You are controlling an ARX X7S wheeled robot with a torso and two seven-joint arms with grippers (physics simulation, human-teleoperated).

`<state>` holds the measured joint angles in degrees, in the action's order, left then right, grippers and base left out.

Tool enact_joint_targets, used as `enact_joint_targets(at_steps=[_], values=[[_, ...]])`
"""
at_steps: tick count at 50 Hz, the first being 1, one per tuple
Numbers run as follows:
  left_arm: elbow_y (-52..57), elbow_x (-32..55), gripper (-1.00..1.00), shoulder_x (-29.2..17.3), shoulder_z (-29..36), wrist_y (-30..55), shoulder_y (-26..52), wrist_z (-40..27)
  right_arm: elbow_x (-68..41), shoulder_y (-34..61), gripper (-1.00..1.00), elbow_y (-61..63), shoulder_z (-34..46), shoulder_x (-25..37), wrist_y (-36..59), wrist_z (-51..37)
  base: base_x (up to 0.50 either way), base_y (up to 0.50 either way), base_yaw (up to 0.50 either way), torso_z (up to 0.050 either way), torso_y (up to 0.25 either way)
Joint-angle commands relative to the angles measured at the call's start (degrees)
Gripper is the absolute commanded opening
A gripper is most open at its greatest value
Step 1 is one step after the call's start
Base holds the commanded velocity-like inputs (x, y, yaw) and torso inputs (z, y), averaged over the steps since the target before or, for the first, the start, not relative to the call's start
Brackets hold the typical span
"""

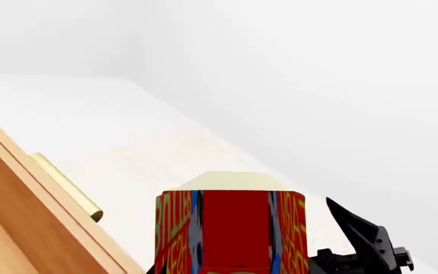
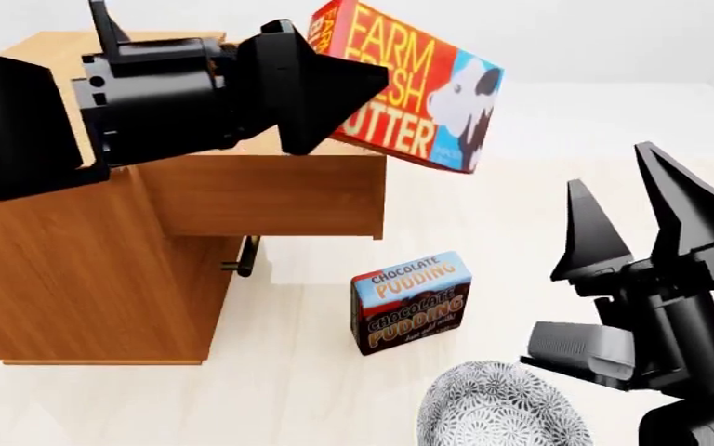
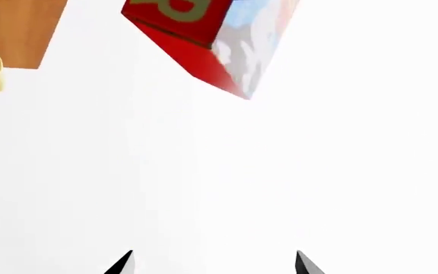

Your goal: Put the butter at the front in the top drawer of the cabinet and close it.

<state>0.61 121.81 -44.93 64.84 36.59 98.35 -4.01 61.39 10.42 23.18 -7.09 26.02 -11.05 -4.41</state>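
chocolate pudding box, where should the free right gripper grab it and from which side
Take the chocolate pudding box across its broad front and back faces, coming down from above. It stands upright on the table with its broad printed face toward the camera, so the top edge is exposed. The right gripper has its jaws open and empty; mind the patterned bowl close in front.

The red butter box (image 2: 413, 88) carries large yellow lettering reading "FARM FRESH BUTTER", set beside a cow's head on a blue patch. The dark box (image 2: 412, 302) standing on the counter (image 2: 332, 390) reads "CHOCOLATE PUDDING" on its blue top and again on its front face; a smaller line beneath is too fine to make out. In the wrist views the butter box's lettering is cut off and unreadable.
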Motion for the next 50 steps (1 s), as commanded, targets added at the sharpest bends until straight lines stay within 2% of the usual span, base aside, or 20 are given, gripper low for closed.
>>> enact_joint_targets(at_steps=[1, 10, 20, 29, 42, 50], values=[[2.9, -0.7, -1.0, -1.7, -2.9, -3.8, 0.5, -4.1, 0.3, 1.6, 1.0, 0.2, -0.7, -2.6, 4.7, 4.5, 0.0, 0.0, 0.0, 0.0, 0.0], [5.3, -2.6, -1.0, -2.4, -3.5, -6.1, 0.4, -7.2, 1.0, 3.1, 1.0, 1.2, -1.1, -5.4, 9.6, 10.0, 0.0, 0.0, 0.0, 0.0, 0.001], [6.4, -4.4, -1.0, -2.9, -4.1, -7.7, 0.3, -9.5, 2.3, 3.7, 1.0, 0.5, -1.1, -5.8, 11.0, 10.5, 0.0, 0.0, 0.0, 0.0, 0.001], [7.9, -8.4, -1.0, -3.0, -4.1, -10.6, 0.5, -15.3, 2.4, 4.0, 1.0, 0.8, -0.9, -6.3, 11.9, 11.5, 0.0, 0.0, 0.0, 0.001, 0.001], [8.3, -14.3, -1.0, -2.2, -3.1, -12.1, 1.6, -23.4, -1.7, 9.0, 1.0, 4.5, -2.3, -10.0, 18.0, 19.2, 0.0, 0.0, 0.0, 0.0, 0.002], [8.1, -17.9, -1.0, -1.6, -2.2, -12.1, 2.4, -26.6, -4.8, 14.8, 1.0, 8.9, -4.6, -15.2, 27.5, 28.7, 0.0, 0.0, 0.0, 0.001, 0.001]])
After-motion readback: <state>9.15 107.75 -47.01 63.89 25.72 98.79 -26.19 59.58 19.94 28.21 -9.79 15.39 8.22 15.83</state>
